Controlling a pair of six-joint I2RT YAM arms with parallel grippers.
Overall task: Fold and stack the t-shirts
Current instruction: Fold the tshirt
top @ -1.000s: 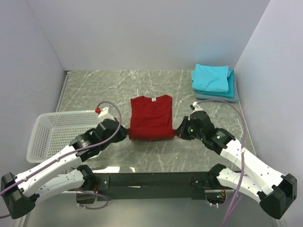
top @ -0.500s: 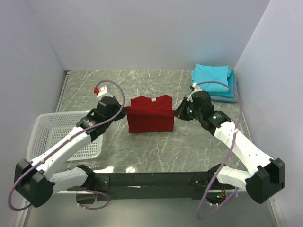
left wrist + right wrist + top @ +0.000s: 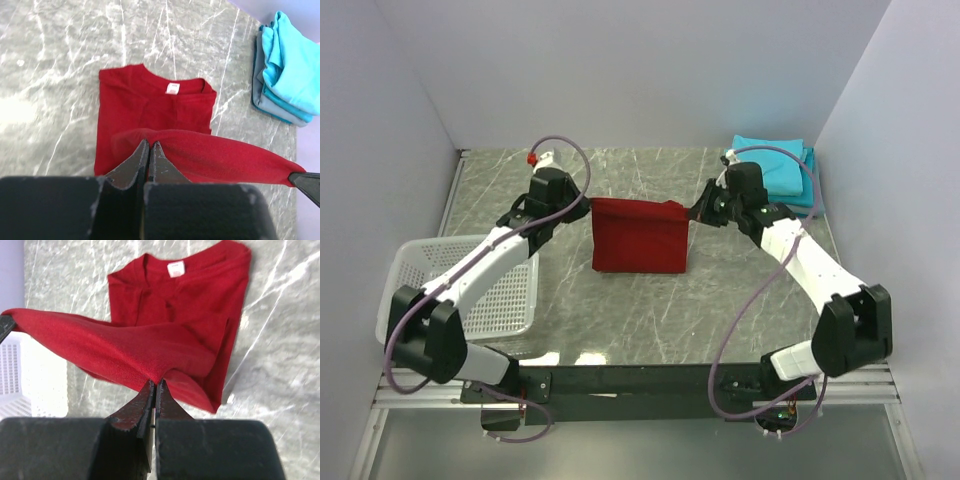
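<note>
The red t-shirt (image 3: 638, 245) hem has moved rearward, pinched by left pincer (image 3: 589, 204) and right pincer (image 3: 691, 213).

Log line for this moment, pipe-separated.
step: mid-fold | left gripper: shut on red t-shirt hem | right gripper: shut on same hem | folded stack: far right

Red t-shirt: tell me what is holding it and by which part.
Both arms hold the red t-shirt: the left gripper pinches one end of its lifted bottom edge, the right gripper the other end.

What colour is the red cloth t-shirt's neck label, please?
The neck label is white; clearest in left wrist view.
</note>
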